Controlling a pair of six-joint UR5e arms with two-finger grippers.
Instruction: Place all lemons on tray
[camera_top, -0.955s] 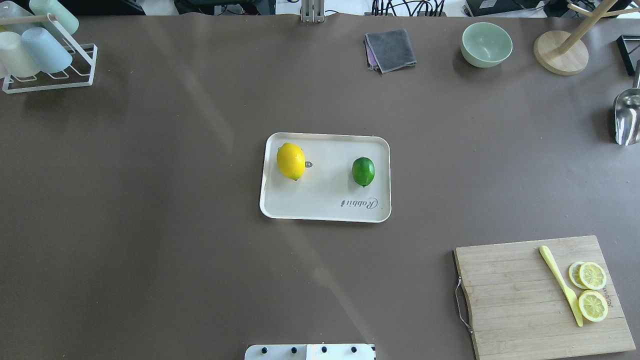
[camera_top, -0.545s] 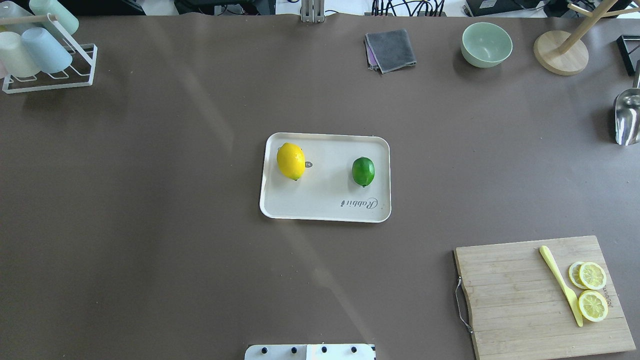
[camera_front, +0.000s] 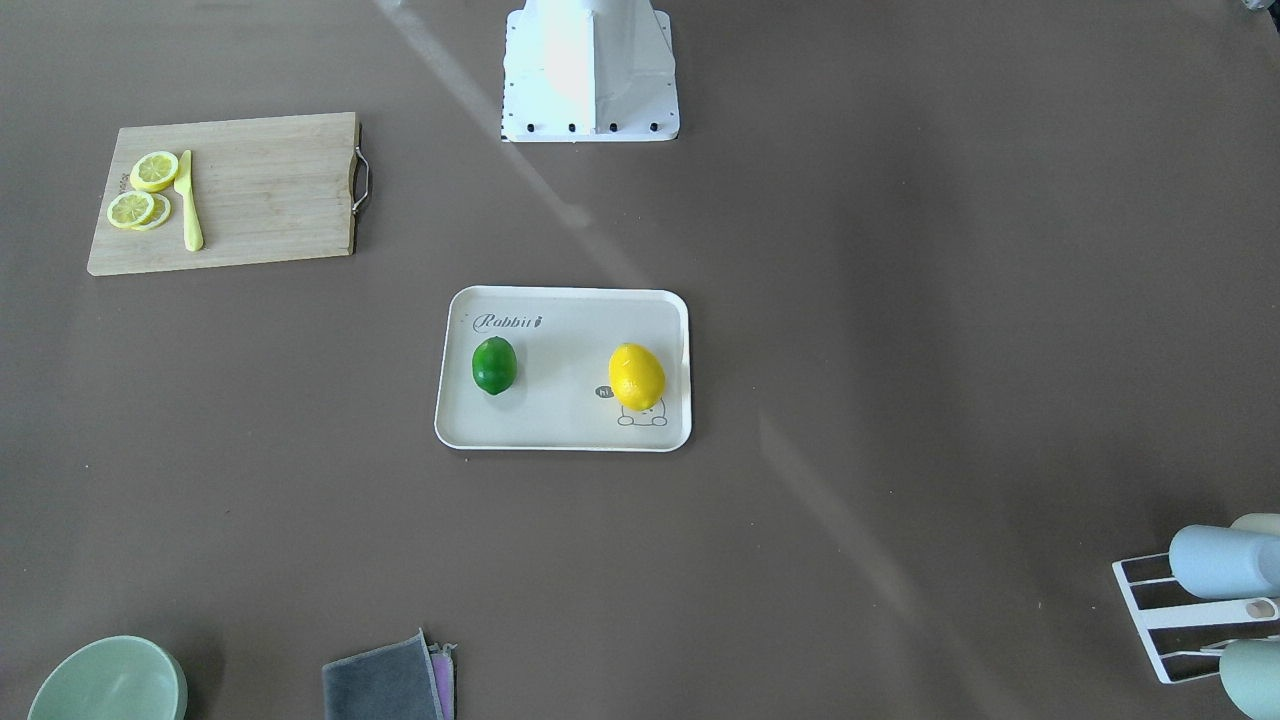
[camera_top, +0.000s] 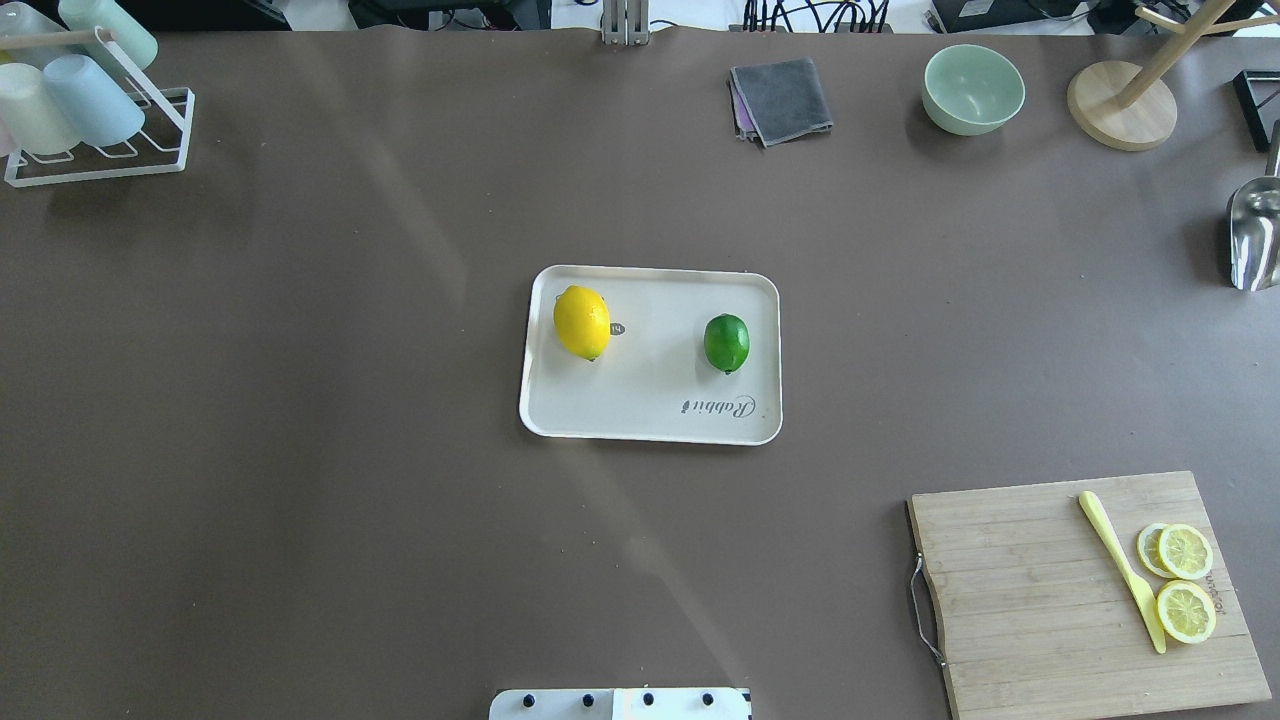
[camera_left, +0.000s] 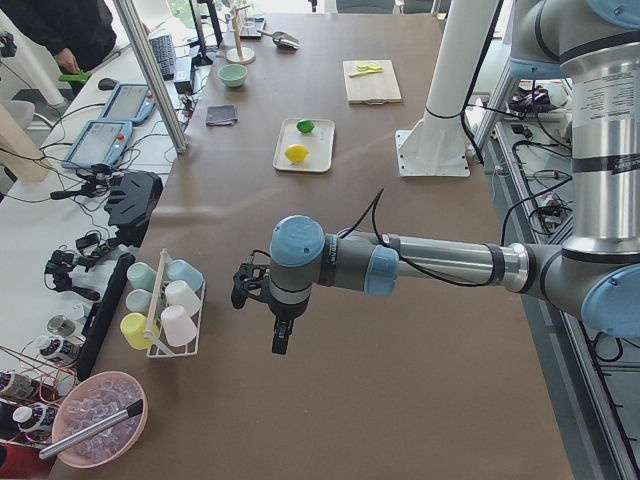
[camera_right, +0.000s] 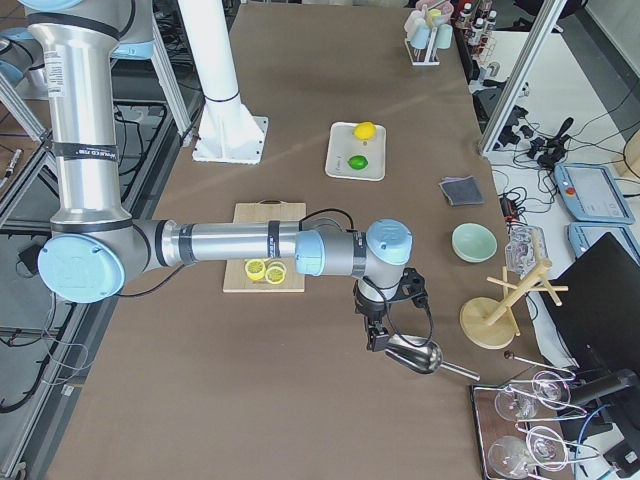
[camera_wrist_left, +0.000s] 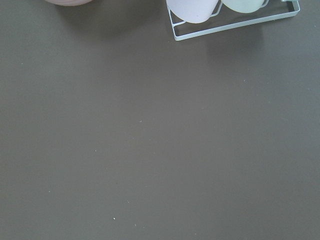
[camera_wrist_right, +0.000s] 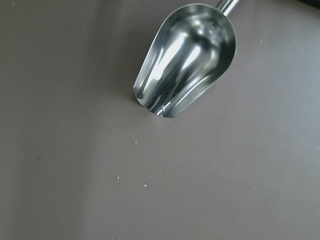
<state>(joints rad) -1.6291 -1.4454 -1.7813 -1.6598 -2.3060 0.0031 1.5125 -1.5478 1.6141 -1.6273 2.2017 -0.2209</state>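
The bright yellow lemon (camera_top: 582, 321) and the dark green lemon (camera_top: 726, 342) both lie on the cream "Rabbit" tray (camera_top: 650, 410) at the table's middle, apart from each other. They also show in the front-facing view, yellow (camera_front: 637, 376) and green (camera_front: 494, 365). My left gripper (camera_left: 280, 340) shows only in the exterior left view, high over the table by the cup rack (camera_left: 165, 315), far from the tray. My right gripper (camera_right: 375, 338) shows only in the exterior right view, beside the metal scoop (camera_right: 415, 355). I cannot tell whether either is open or shut.
A wooden cutting board (camera_top: 1040, 600) with lemon slices (camera_top: 1185, 610) and a yellow knife (camera_top: 1120, 565) lies front right. A green bowl (camera_top: 972, 88), a grey cloth (camera_top: 782, 98) and a wooden stand (camera_top: 1120, 105) stand at the far edge.
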